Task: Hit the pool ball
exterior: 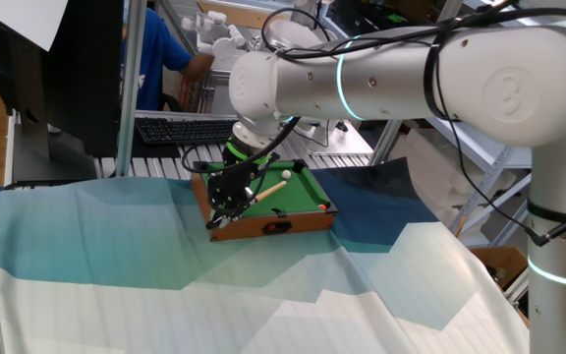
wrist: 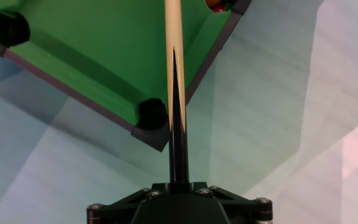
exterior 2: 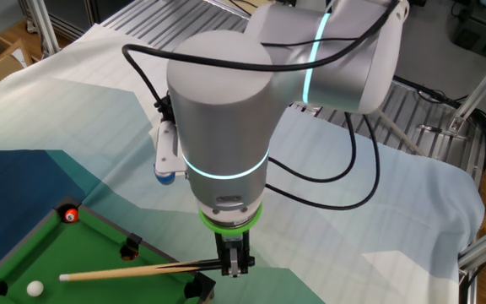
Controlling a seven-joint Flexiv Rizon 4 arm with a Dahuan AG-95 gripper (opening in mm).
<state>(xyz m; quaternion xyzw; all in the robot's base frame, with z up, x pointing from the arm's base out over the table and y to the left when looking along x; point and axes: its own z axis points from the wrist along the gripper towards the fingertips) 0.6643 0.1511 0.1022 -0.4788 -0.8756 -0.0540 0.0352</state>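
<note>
The miniature green-felt pool table [exterior: 298, 189] stands on the cloth; it also shows in the other fixed view [exterior 2: 24, 253] and the hand view [wrist: 92, 43]. The white pool ball [exterior: 286, 174] lies on the felt, also in the other fixed view [exterior 2: 35, 288]; it is out of the hand view. My gripper [exterior: 226, 209] [exterior 2: 234, 266] [wrist: 178, 182] is shut on the dark butt of a wooden cue stick [exterior 2: 125, 273] [wrist: 174, 37] just off a corner pocket. The cue lies low over the felt, with its tip a short way from the white ball.
A small red-orange ball [exterior 2: 71, 215] [exterior: 323, 206] [wrist: 215, 5] sits at the near right corner pocket. The blue-and-white cloth [exterior: 165, 285] covers the table. A keyboard [exterior: 180, 130] and metal rollers lie behind, and a person in blue is at the back.
</note>
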